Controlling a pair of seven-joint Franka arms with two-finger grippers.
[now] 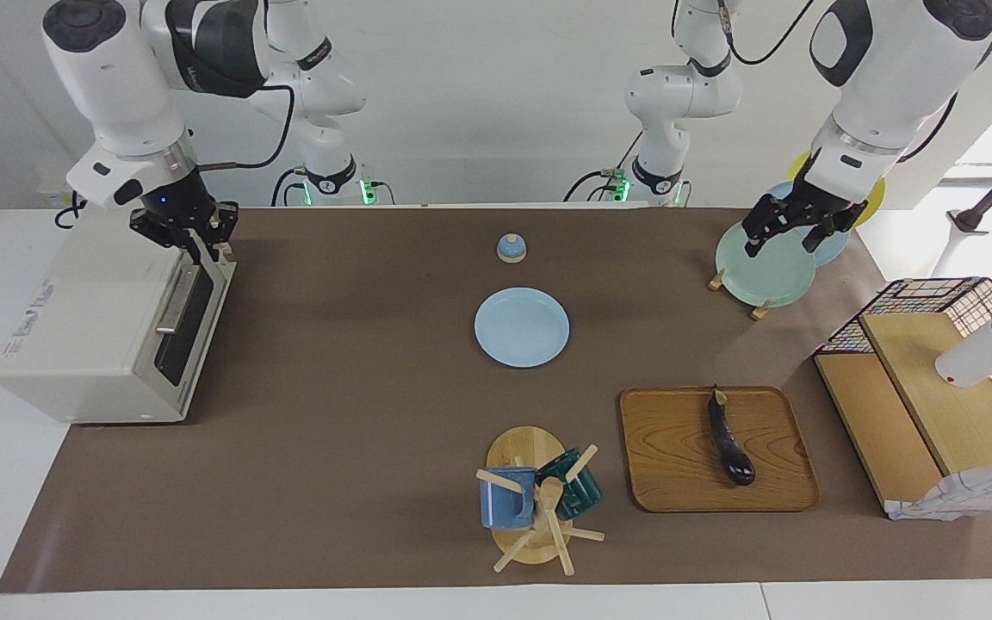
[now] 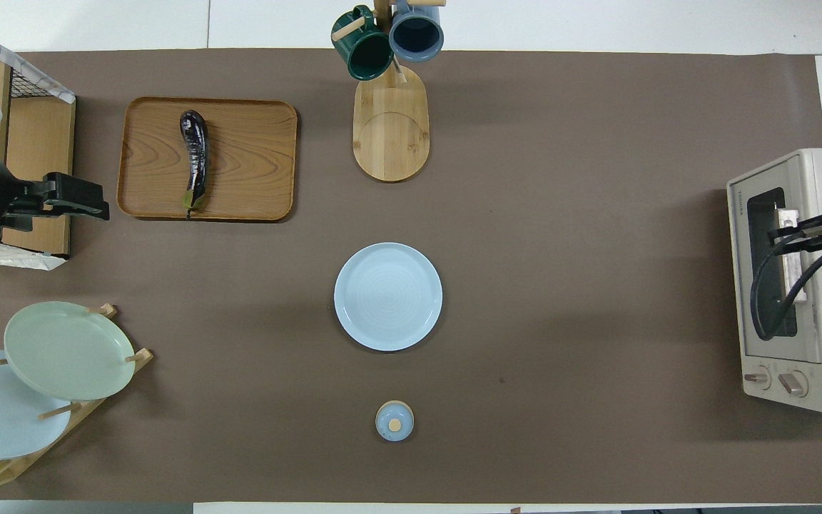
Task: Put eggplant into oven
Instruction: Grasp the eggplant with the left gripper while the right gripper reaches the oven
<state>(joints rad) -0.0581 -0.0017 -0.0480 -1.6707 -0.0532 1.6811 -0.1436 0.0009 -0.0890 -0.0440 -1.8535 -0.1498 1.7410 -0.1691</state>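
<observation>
The eggplant (image 1: 729, 439) (image 2: 195, 158) lies flat on a wooden tray (image 1: 677, 482) (image 2: 254, 157) toward the left arm's end of the table; its long axis runs roughly from near the robots to away from them, the green stem tip toward the robots and the blunt end away. The oven (image 1: 91, 336) (image 2: 803, 214) stands at the right arm's end, door closed; well apart from the tray. Between them sit a pale blue plate (image 1: 521, 327) (image 2: 388, 296), a small blue lidded pot (image 1: 511, 248) (image 2: 394, 420) nearer the robots, and a mug tree (image 1: 539, 499) (image 2: 391, 107) beside the tray. The right gripper (image 1: 195, 237) (image 2: 807, 228) is at the oven's handle bar, fingers seemingly pressed on it, though contact is hard to confirm; the left gripper (image 1: 793, 226) (image 2: 75, 203) hangs spread near a wooden shelf unit.
</observation>
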